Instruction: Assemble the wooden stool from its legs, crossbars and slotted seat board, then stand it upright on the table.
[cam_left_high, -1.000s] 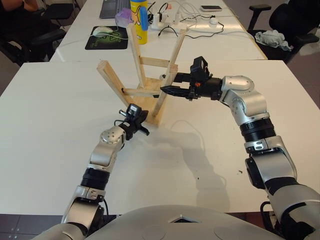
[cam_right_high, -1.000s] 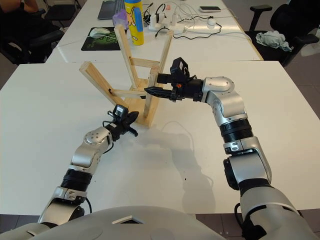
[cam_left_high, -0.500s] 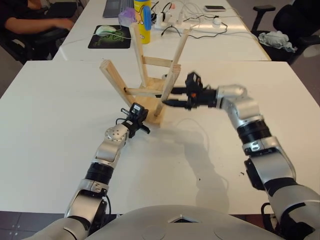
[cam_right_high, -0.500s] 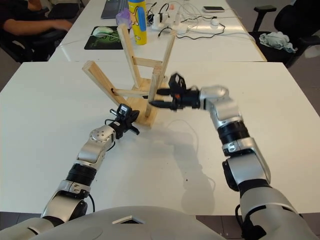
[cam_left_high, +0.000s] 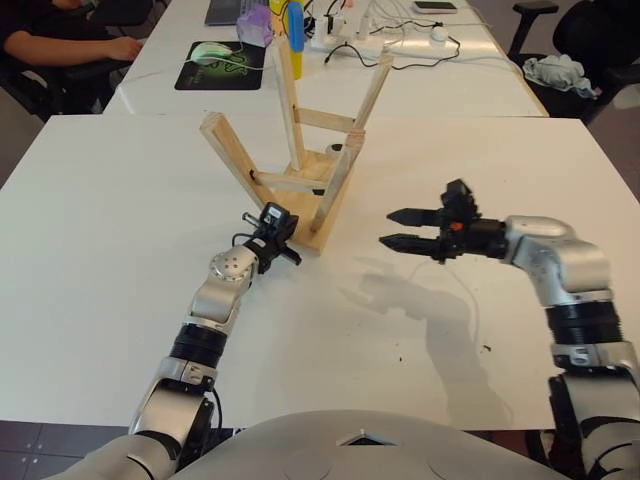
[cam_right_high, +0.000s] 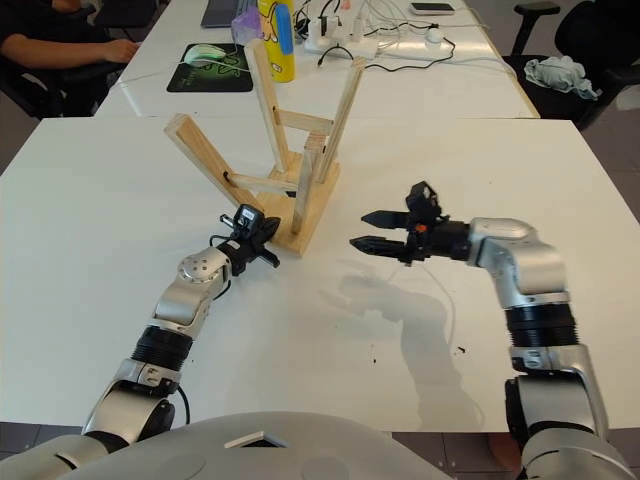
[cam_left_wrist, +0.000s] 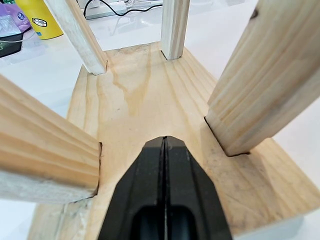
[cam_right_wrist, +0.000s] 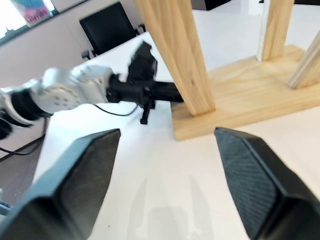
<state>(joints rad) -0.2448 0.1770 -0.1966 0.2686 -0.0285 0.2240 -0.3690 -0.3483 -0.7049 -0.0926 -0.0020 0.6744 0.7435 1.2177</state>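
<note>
Right tool (cam_left_high: 388, 227) has pulled back from the stool (cam_left_high: 300, 170) and hangs spread wide and empty to its right. Left tool (cam_left_wrist: 165, 142), clenched on nothing, sits against the seat board (cam_left_wrist: 145, 95). Seemingly assembled, the stool rests tipped, legs up, on the bench (cam_left_high: 120, 230). Righting it likely calls for regripping a leg.

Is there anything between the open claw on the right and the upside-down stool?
No, nothing visible. Just bare table lies between the right gripper and the wooden stool, which sits legs-up on its seat board.
</note>
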